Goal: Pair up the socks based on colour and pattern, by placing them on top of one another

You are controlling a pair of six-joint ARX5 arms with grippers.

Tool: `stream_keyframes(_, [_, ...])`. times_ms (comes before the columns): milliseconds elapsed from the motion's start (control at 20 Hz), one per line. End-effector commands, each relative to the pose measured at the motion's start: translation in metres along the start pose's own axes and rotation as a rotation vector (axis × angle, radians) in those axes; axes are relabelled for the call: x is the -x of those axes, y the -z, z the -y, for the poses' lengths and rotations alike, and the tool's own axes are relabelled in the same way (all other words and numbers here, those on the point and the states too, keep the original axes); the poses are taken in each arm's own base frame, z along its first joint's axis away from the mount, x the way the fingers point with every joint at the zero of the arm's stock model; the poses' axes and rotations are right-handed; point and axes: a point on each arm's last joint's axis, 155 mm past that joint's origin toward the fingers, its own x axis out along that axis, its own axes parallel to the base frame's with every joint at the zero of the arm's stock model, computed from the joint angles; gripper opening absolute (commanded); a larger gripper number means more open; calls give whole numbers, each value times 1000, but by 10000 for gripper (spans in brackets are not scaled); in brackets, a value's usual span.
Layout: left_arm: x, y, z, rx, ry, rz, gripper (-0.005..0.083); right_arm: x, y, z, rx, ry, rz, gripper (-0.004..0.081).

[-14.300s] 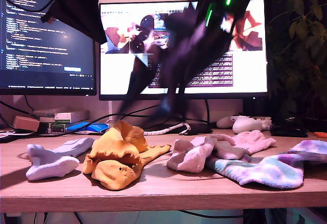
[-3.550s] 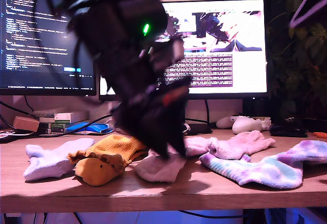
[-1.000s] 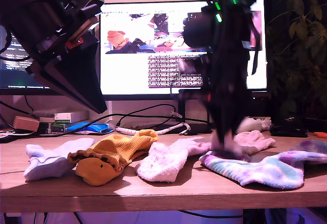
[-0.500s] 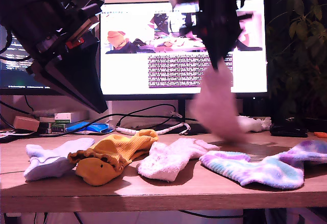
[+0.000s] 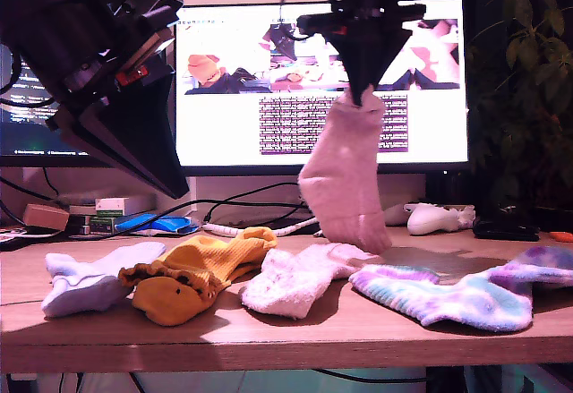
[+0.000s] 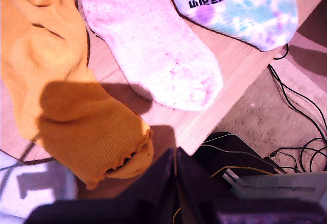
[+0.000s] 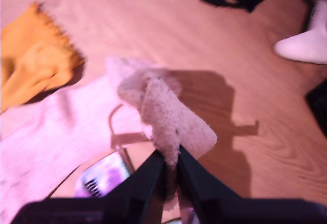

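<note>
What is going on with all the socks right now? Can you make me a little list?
Held sock: fluffy pink sock, hanging in the air from my second gripper, jaws shut on its cuff
Matching sock: second pink sock, flat on the desk
Orange socks: already piled together
Lavender-white sock: at the exterior view's left
Tie-dye sock: at the exterior view's right
My first gripper: jaws shut, holding nothing
</note>
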Motion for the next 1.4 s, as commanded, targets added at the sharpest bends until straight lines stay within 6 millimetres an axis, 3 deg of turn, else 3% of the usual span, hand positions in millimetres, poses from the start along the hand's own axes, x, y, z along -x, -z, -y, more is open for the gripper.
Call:
stream_keyframes(0, [-2,4,1,1,6,-7,-19,1,-1,-9,-1,-11,3,-13])
stream_keyframes(400, [-2,4,2,2,13,-7,-19,9,10,-44,11,-76,-44,-13])
stream_keyframes(700, [-2,4,2,2,13,-7,-19,19,19,-91,4,-241,-81,-13])
stream_keyframes(1150, [-2,6,2,4,13,-14,-19,15,41,-108,8,-293,-179,-7])
stream_keyframes(1350, [-2,6,2,4,13,-14,-19,18,45,-130,6,-392,-208,224])
